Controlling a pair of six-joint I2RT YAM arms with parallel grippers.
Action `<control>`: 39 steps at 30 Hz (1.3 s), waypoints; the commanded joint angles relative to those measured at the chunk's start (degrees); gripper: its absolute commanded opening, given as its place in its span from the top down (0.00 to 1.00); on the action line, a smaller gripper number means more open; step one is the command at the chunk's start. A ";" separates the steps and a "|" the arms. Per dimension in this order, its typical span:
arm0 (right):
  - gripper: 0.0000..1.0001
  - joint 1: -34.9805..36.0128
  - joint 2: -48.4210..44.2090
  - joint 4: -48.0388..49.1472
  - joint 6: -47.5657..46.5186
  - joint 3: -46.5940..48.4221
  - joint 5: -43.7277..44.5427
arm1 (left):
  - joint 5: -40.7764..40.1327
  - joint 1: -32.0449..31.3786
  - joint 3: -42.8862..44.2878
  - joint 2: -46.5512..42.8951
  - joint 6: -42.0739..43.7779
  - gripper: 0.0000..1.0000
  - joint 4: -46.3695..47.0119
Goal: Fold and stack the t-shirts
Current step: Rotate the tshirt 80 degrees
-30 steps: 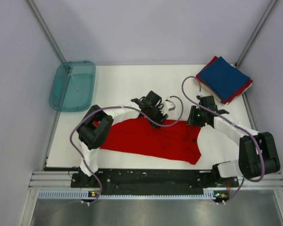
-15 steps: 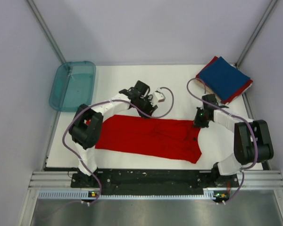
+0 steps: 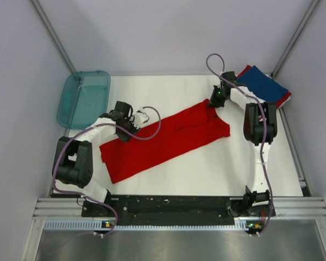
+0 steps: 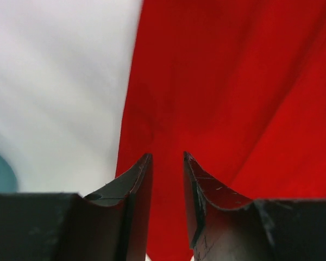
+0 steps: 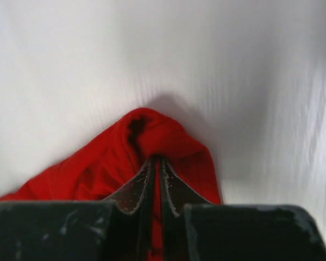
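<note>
One red t-shirt [image 3: 168, 136] (stretched diagonally), pinched by right end effector [image 5: 156, 160].

Wears white covers along the links of the left arm [image 3: 98, 129] and the right arm [image 3: 259, 163], broken by chunky black joint housings. Carries a thin lilac cable [image 3: 160, 122] along each arm, from base to wrist. Shows a small green light [image 3: 221, 93] near the right wrist. Bolted to a black base rail [image 3: 174, 204], with tiny coloured lamps below each base. Ends in black: left gripper [image 4: 167, 157] and right gripper [image 5: 157, 159], with curved, tapering fingers [image 4: 206, 201], matt, scuffed, flecked with pale scratches, and blocky dark bodies behind them.
</note>
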 commanded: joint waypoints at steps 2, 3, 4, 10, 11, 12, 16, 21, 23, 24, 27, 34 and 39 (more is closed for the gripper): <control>0.90 1.30 4.21 -4.33 -2.42 14.95 -1.97 | -11.32 2.98 -5.68 -0.43 4.34 0.67 1.13; 0.88 1.30 2.90 -4.33 -3.38 15.31 -1.00 | -12.72 3.42 -6.47 -0.08 4.61 0.68 1.75; 0.85 1.39 0.97 -4.51 -4.70 15.05 0.31 | -14.22 3.94 -6.92 0.27 4.87 0.68 2.27; 0.83 1.21 -13.53 -4.60 -9.02 -2.66 6.91 | -12.92 4.56 -11.83 0.46 6.01 0.73 1.49; 0.83 1.39 -15.99 -4.60 -9.02 -7.49 7.61 | -12.13 4.56 -13.23 -0.07 6.01 0.74 1.31; 0.85 1.30 -17.75 -4.60 -8.50 -12.06 8.14 | -11.60 4.56 -14.99 -0.51 6.10 0.75 1.14; 0.93 1.30 -21.37 -4.51 -7.79 -24.21 7.09 | -11.16 4.48 -21.23 -3.05 7.24 0.77 -0.88; 0.97 1.30 -20.16 -3.19 -7.96 -29.86 6.74 | -4.16 4.48 -23.54 -9.03 8.47 0.75 -7.28; 0.98 1.39 -17.00 -3.45 -8.14 -26.63 6.39 | 0.77 4.48 -21.44 -12.10 8.74 0.74 -11.50; 0.98 1.30 -14.81 -3.72 -8.31 -24.87 6.13 | 3.49 4.48 -20.20 -13.51 8.74 0.73 -12.65; 0.98 0.69 -6.82 -6.08 -8.40 -13.03 6.74 | 10.01 4.56 -14.93 -17.29 9.35 0.71 -17.49; 0.97 -1.86 21.38 -10.49 1.16 38.53 -5.02 | 14.51 4.21 -8.07 -13.71 8.48 0.70 -19.08; 0.86 -1.25 22.15 4.95 5.06 40.90 -14.00 | 16.09 1.41 -8.06 -11.85 8.74 0.69 -18.46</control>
